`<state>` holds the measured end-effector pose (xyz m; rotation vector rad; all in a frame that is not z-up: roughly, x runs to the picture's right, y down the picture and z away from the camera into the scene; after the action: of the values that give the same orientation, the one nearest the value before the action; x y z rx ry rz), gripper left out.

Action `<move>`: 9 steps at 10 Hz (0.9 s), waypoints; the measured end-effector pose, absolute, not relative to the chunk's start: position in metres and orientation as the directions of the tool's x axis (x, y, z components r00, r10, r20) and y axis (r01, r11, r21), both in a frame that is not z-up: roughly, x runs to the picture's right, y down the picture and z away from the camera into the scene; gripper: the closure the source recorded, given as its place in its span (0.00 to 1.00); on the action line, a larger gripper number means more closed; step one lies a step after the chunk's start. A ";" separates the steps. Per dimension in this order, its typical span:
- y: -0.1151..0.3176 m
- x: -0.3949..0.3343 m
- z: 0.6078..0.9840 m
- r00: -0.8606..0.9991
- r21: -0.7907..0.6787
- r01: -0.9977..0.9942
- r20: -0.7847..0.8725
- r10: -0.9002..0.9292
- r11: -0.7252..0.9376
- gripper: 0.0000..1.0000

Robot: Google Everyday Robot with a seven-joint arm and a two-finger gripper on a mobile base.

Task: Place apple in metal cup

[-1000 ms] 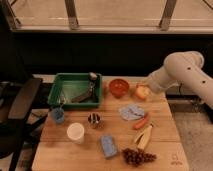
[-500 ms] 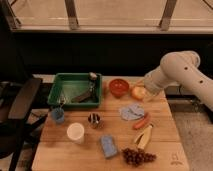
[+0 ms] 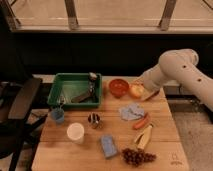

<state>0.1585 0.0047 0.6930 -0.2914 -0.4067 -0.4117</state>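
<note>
The apple (image 3: 135, 90), small and yellow-orange, is at the back right of the wooden table, right next to the orange-red bowl (image 3: 118, 87). My gripper (image 3: 140, 90) reaches in from the right on the white arm and is shut on the apple, holding it well above the table top. The metal cup (image 3: 94, 120), small and shiny, stands upright near the table's middle, well to the front left of the apple and apart from the gripper. Its inside is dark.
A green bin (image 3: 75, 97) holding utensils is at the back left. A blue cup (image 3: 57, 115) and a white cup (image 3: 75, 132) stand left of the metal cup. A blue cloth (image 3: 131, 111), carrot (image 3: 141, 121), banana (image 3: 144, 136), grapes (image 3: 136, 156) and blue sponge (image 3: 108, 146) lie in front.
My gripper and the apple have shifted a little to the left, toward the orange-red bowl. Everything else stays in place.
</note>
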 end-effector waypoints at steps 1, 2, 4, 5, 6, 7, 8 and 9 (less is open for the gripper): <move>0.001 0.137 0.693 0.810 -0.166 0.477 0.464 -0.359 0.863 1.00; -0.001 0.111 0.694 0.776 -0.140 0.516 0.494 -0.392 0.845 1.00; -0.002 0.074 0.694 0.716 -0.101 0.577 0.540 -0.442 0.811 1.00; 0.002 0.052 0.695 0.670 -0.079 0.619 0.573 -0.472 0.781 1.00; 0.005 0.038 0.697 0.636 -0.064 0.646 0.595 -0.491 0.760 1.00; 0.012 0.018 0.698 0.586 -0.040 0.684 0.626 -0.515 0.728 1.00; 0.016 0.009 0.698 0.558 -0.026 0.703 0.640 -0.528 0.711 1.00; 0.024 -0.001 0.697 0.523 -0.010 0.725 0.659 -0.541 0.688 1.00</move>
<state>-0.0008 0.0239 0.6966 -0.3005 -0.6747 -0.7717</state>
